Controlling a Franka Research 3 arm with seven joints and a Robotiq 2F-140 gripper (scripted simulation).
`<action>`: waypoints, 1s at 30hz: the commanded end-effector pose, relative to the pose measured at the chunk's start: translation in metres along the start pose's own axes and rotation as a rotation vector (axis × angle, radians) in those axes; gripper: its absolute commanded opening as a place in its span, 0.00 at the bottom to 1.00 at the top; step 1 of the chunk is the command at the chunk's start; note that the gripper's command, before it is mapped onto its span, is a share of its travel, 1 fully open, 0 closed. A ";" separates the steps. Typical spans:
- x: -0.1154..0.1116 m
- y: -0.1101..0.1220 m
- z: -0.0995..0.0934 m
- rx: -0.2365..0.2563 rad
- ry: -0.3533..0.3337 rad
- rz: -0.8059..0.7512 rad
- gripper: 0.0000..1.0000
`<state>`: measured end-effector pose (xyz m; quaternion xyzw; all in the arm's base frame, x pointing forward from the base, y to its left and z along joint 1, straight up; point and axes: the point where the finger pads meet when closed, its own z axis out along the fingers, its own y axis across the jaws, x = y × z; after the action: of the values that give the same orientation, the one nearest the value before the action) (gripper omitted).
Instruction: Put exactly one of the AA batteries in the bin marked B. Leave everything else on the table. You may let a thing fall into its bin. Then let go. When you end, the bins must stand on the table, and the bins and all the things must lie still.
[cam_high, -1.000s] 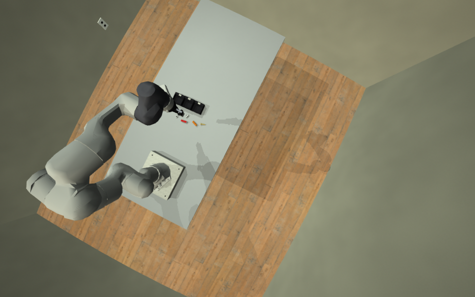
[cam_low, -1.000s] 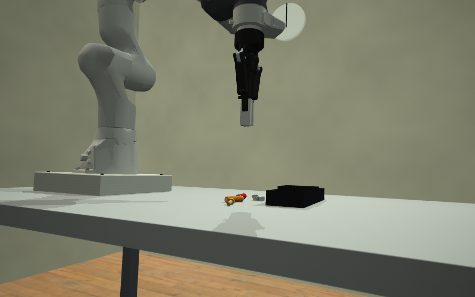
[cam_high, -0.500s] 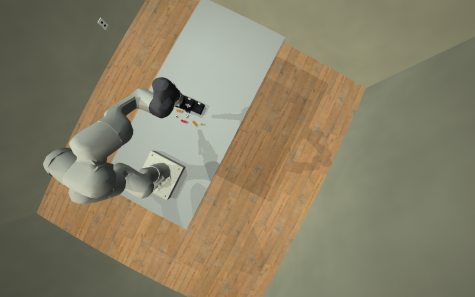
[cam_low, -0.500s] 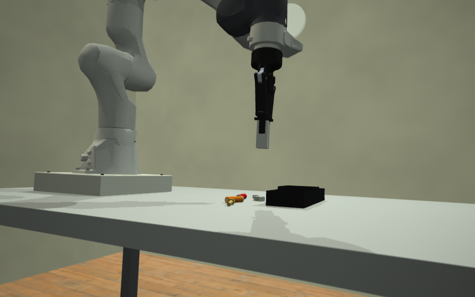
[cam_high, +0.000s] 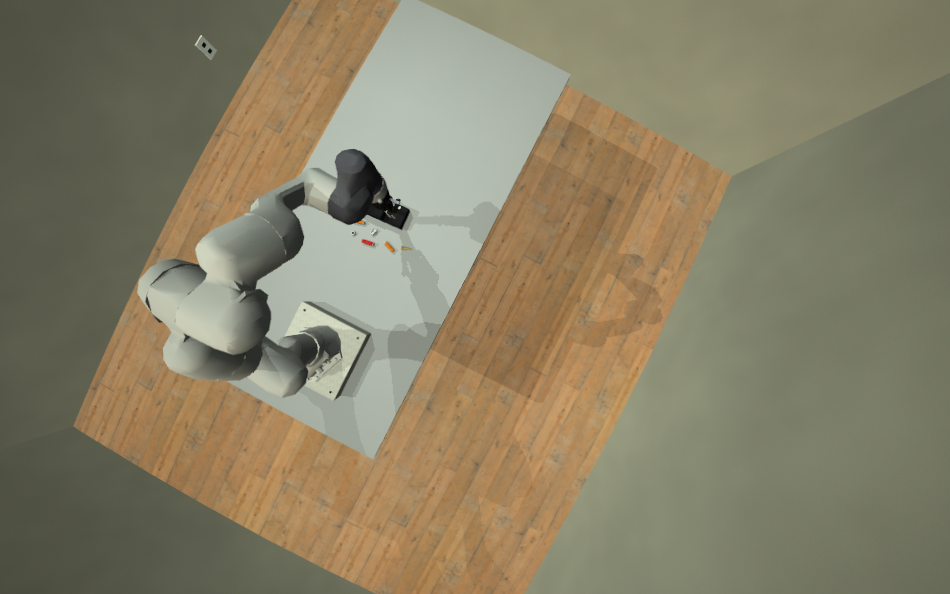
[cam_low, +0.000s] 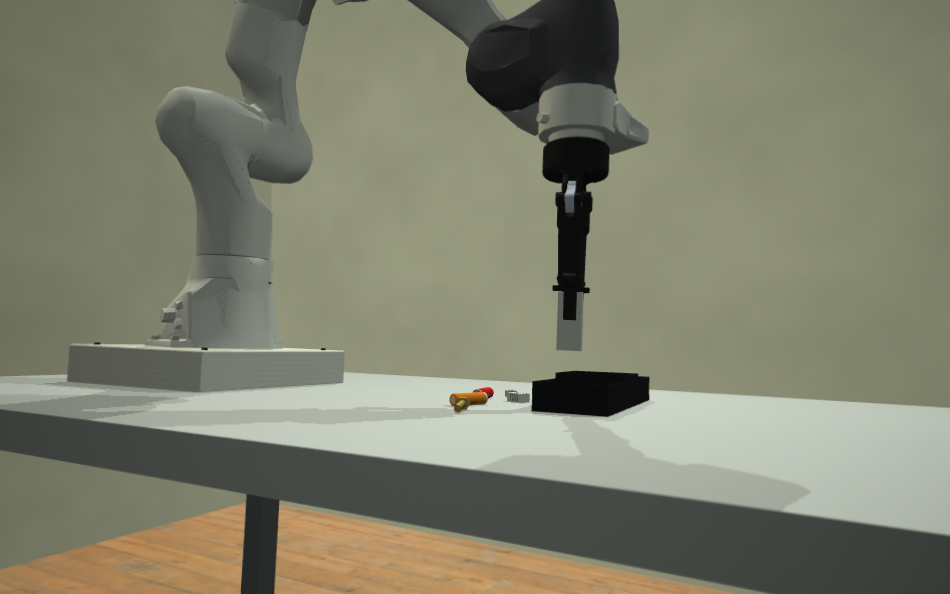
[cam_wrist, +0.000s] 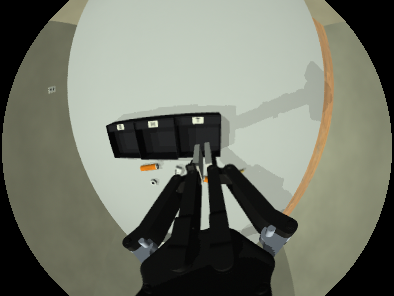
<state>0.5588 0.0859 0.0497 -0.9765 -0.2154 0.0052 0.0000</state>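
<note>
A black tray of three bins stands on the table; its small white labels are too small to read. My gripper hangs a little above the tray, over the right-hand bin in the wrist view. Its fingers are shut and I see nothing between them. Two orange cylinders that look like batteries lie on the table in front of the tray. One has a gold end; the other lies further along the tray.
A red cylinder, a small yellowish piece and two small grey parts lie among them. The arm's base plate stands at the table's left end.
</note>
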 end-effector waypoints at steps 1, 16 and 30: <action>0.008 0.003 -0.003 -0.007 0.017 -0.033 0.05; 0.009 0.003 0.021 -0.007 0.017 -0.033 0.05; 0.009 0.003 0.050 -0.007 0.017 -0.033 0.05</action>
<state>0.5633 0.0867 0.0027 -0.9733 -0.2293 0.0027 0.0006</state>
